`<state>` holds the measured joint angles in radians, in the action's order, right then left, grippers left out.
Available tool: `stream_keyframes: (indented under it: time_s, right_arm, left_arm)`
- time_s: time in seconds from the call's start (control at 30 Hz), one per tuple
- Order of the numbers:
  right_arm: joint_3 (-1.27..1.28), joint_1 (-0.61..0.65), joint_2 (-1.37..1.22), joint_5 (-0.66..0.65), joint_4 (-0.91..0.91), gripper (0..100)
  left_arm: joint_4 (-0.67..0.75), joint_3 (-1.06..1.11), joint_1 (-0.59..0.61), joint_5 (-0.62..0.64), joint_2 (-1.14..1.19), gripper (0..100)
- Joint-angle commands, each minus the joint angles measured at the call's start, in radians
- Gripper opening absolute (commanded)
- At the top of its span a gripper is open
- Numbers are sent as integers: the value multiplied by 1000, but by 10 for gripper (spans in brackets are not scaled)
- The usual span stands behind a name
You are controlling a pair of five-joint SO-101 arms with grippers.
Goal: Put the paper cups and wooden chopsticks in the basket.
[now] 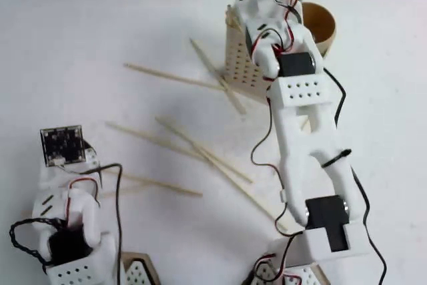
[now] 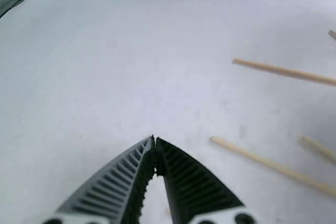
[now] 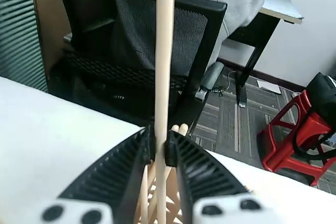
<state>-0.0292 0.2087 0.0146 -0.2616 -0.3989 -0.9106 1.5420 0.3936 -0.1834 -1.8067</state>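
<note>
My right gripper (image 3: 160, 148) is shut on an upright wooden chopstick (image 3: 164, 51), directly above the white lattice basket (image 3: 149, 195), where the tips of other chopsticks (image 3: 179, 128) stick up. In the high view the basket (image 1: 239, 61) stands at the back centre under the right arm (image 1: 293, 91). A brown paper cup (image 1: 321, 25) sits just right of it. Several chopsticks (image 1: 175, 79) lie scattered mid-table, and one (image 1: 217, 75) rests against the basket's front. My left gripper (image 2: 155, 140) is shut on nothing, low over bare table at the front left, with chopsticks (image 2: 286, 72) off to its side.
The left arm (image 1: 67, 211) sits at the front left corner. Both arm bases stand along the table's front edge. A black office chair (image 3: 157, 35) and a red stool (image 3: 296, 135) stand on the floor beyond the table's far edge.
</note>
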Motion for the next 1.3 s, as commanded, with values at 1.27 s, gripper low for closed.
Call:
stream_keyframes:
  time_s: [1.27]
  right_arm:
    - [270, 446, 111, -269, -852, 167]
  left_arm:
    - [49, 20, 4, -34, -12, 27]
